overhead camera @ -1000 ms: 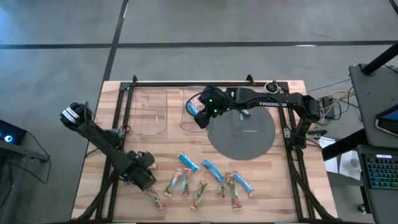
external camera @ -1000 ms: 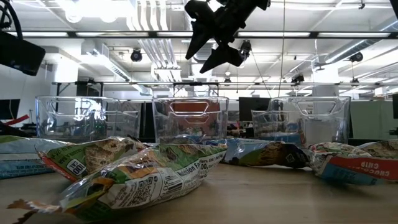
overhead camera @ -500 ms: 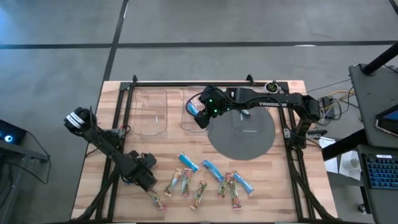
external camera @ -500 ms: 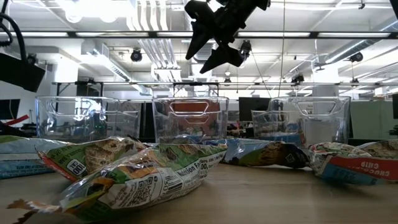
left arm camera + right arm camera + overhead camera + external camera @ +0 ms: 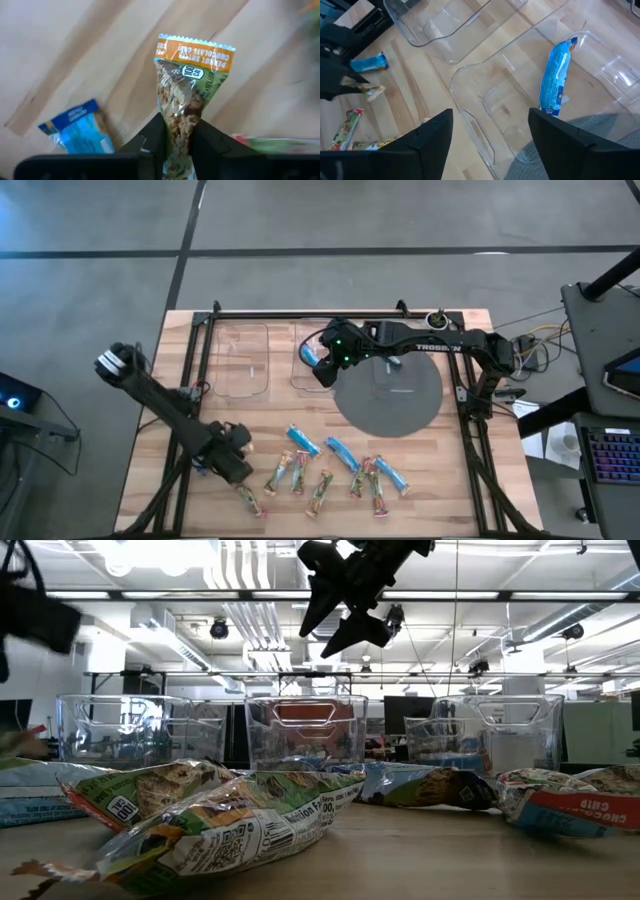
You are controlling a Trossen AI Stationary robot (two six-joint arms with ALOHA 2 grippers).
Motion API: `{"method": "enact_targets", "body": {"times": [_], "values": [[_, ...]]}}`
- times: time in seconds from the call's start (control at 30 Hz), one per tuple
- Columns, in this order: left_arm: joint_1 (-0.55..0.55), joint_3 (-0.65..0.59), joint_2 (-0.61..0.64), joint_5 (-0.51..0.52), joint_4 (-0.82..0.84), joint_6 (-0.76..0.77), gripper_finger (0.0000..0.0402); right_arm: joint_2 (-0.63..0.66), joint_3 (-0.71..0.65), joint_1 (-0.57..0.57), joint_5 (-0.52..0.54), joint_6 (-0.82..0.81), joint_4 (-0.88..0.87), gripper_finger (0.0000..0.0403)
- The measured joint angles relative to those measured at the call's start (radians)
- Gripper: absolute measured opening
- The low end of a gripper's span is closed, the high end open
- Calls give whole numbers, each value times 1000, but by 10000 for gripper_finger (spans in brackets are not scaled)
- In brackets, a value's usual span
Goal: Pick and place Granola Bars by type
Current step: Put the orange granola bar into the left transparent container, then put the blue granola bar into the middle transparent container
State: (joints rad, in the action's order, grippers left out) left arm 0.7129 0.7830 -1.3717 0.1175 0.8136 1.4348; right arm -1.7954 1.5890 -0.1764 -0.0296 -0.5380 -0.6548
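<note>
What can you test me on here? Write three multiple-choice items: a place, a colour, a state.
1. The right gripper hangs over: A) a plate B) a bin C) the floor
2. The bar in that bin is: A) blue B) green C) red
3. The left gripper is: A) open B) shut on nothing C) shut on a green bar

Answers: B, the high view shows it above the bin; A, a blue wrapper lies inside; C, its fingers pinch the wrapper.

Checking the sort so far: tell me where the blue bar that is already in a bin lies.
The blue bar lies inside the middle clear bin, directly below the open right gripper, at the table's far middle in the high view.
</note>
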Motion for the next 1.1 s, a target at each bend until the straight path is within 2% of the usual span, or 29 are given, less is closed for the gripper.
{"method": "enact_targets", "body": {"times": [0.13,0.27,0.33,0.43,0.57,0.7,0.8,0.93,1.1], "values": [[-36,4,177,126,6,32,48,0,0,0,0,17,0,244],[-107,2,355,406,33,58,50,0,0,0,2,19,1,244],[-181,2,429,508,69,56,50,0,0,0,3,20,1,242],[-351,1,507,564,97,-15,50,0,0,0,3,22,2,242],[-644,-3,544,522,102,-231,50,0,0,0,3,26,1,241],[-942,-13,518,364,69,-476,52,0,0,2,3,28,0,240],[-1098,-49,490,229,-31,-640,67,0,0,5,3,43,-4,242],[-1202,-91,453,69,-161,-725,101,0,0,11,5,64,-37,240],[-1206,-96,418,48,-167,-726,144,0,-1,24,11,84,-54,242]]}}
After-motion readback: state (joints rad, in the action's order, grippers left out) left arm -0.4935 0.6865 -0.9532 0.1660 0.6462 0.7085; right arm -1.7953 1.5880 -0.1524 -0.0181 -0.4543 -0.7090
